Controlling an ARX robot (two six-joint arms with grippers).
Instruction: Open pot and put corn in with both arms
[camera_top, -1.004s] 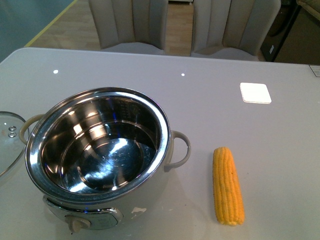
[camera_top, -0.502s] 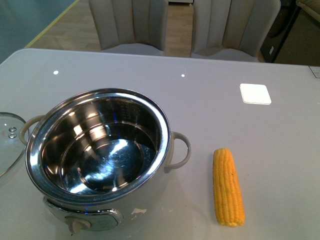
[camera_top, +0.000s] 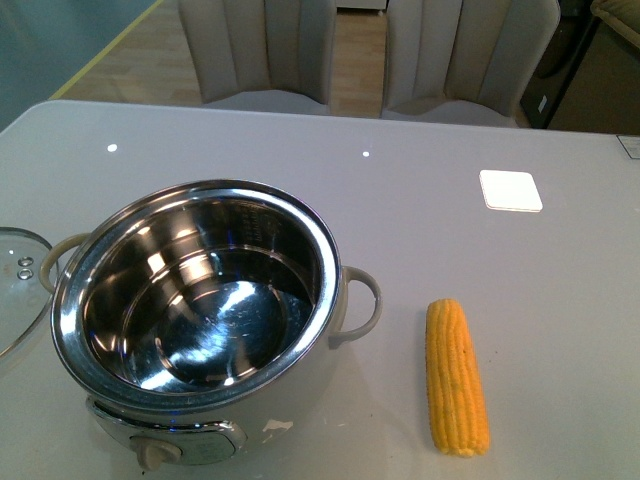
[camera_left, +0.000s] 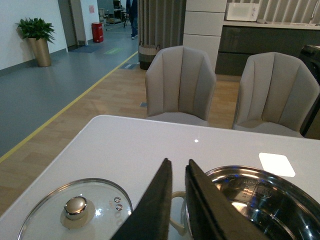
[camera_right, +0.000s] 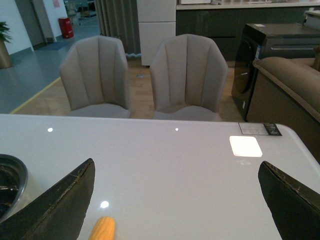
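Right now the pot (camera_top: 327, 275) is standing open on the surface (camera_top: 430, 230), its steel bowl shining, its control knob facing the robot and a loop handle sticking out on each side. It is sitting just ahead of and below the left claw (camera_left: 178, 162), off to one side of the fingers, with its near handle showing in the slit between them. That claw is hovering above the surface with its two flat fingers drawn almost together, only a thin slit dividing them, and it is gripping nothing. On the other side of those fingers the glass lid (camera_left: 75, 212) is lying flat on the surface, knob up, just beside the pot and apart from the claw.

The corn (camera_top: 456, 377) is lying on the surface to the right of the pot, near it but not touching, its length running away from the robot. It is resting below the right claw (camera_right: 176, 164), close under the finger on the pot's side, and only its tip is showing in the right wrist view. That claw is hanging with its fingers spread wide apart and nothing between them. Farther ahead of it a white square pad (camera_right: 245, 146) is lying on the surface, and beyond the far edge two grey chairs (camera_top: 258, 50) are standing side by side.
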